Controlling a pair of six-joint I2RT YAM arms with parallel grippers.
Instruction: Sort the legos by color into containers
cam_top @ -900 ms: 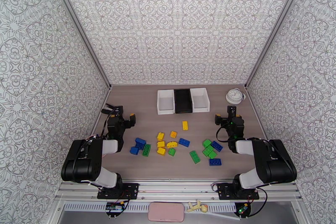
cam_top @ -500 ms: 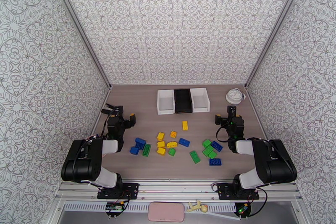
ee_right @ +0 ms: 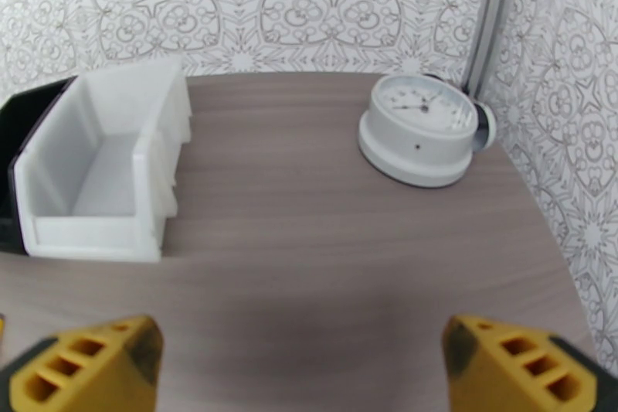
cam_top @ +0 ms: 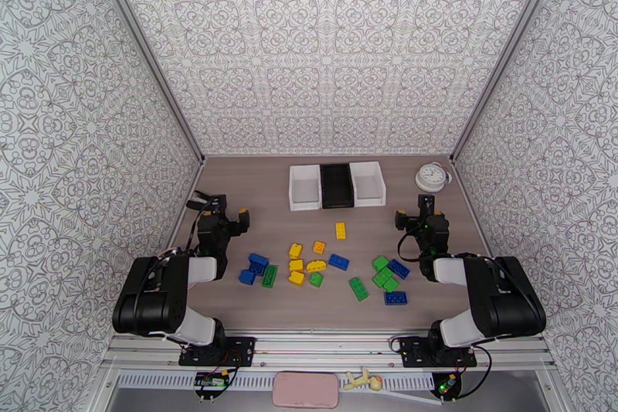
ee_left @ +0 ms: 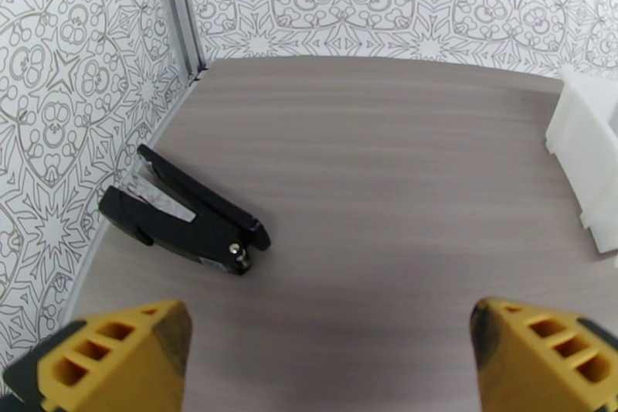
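progress: not begun, by the look | bricks [cam_top: 324,270]: all loose on the table [cam_top: 263,209], nearer the arms than the black bin [cam_top: 337,185] | left white bin [cam_top: 304,188], right white bin [cam_top: 368,183], just beside the black bin: look empty | left gripper [ee_left: 324,363], right gripper [ee_right: 301,367]: both spread wide, holding nothing | remaining: every brick

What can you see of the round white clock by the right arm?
The clock is round and white, plastic by its look, with a pale dial, thin dark hands and a wider round base. It sits on the table in the far right corner, dial tilted up, close to the corner post. The white bin stands apart from it.
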